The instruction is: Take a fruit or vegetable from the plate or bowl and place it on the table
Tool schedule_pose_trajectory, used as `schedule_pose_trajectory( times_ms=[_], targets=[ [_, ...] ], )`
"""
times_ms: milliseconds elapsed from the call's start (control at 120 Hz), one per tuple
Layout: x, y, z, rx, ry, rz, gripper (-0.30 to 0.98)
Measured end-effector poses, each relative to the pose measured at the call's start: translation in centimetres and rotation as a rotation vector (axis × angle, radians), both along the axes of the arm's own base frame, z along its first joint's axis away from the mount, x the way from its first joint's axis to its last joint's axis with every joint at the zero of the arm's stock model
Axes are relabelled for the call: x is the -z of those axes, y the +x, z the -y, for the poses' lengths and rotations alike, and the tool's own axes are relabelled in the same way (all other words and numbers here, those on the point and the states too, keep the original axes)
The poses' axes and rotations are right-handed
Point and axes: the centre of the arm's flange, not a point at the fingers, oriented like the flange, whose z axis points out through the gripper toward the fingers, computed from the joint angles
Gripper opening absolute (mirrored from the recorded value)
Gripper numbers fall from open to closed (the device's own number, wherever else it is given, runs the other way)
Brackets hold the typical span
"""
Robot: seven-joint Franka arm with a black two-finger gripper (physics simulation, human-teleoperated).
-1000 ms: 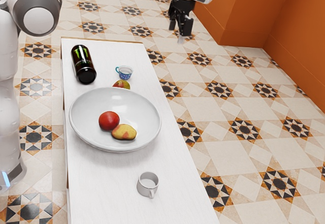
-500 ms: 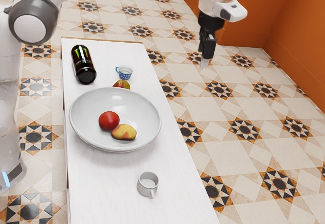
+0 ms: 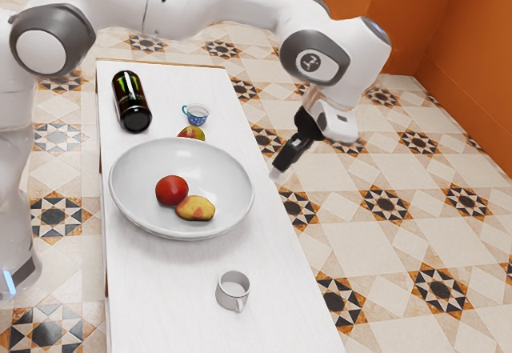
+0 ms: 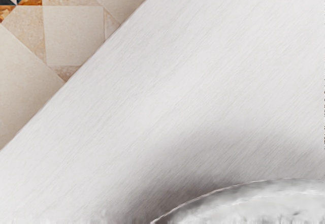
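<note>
exterior view: gripper (image 3: 277, 172) just right of centre, can't tell if fingers apart or together; white bowl (image 3: 132, 202) left of centre, red fruit (image 3: 171, 190) and yellow fruit (image 3: 195, 208) inside; low approach might clip rim, roll fruit

In the exterior view, the bowl (image 3: 140, 181) is hiding the lower part of the fruit (image 3: 192, 132) behind it. The lower edge is cutting off the counter (image 3: 160, 297), and the left and upper edges are cropping the arm (image 3: 120, 1), which is covering parts of the floor (image 3: 384, 241) and wall (image 3: 472, 33). The pale tip of the end effector (image 3: 277, 171) is blurring. The bottle's (image 3: 132, 106) markings are showing too small for reading. In the wrist view, the lower edge is cutting off the bowl, its surface blurring; dark specks (image 4: 324, 115) at the right edge are staying unreadable.
</note>
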Motion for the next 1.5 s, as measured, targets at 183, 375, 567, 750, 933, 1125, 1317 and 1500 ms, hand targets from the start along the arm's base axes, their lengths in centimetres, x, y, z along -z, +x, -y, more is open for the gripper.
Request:
schedule_pose_trajectory(
  times_ms=[183, 375, 567, 750, 933, 1125, 1317, 1500],
  targets=[
    [3.4, -10.1, -9.3, 0.060, -0.015, -0.097, 0.69],
    [5.4, -13.0, -9.8, 0.190, -0.078, -0.039, 0.69],
    [6.8, -12.7, -9.0, 0.311, -0.130, 0.035, 0.69],
    [5.8, -13.0, -8.4, 0.375, -0.194, 0.102, 0.69],
    [6.2, -15.4, -8.5, 0.414, -0.235, 0.120, 0.69],
    [7.6, -15.7, -12.1, 0.367, -0.240, 0.107, 0.69],
    [8.6, -15.8, -12.9, 0.372, -0.249, 0.093, 0.69],
    [7.8, -15.6, -13.0, 0.394, -0.251, 0.114, 0.69]
  ],
)
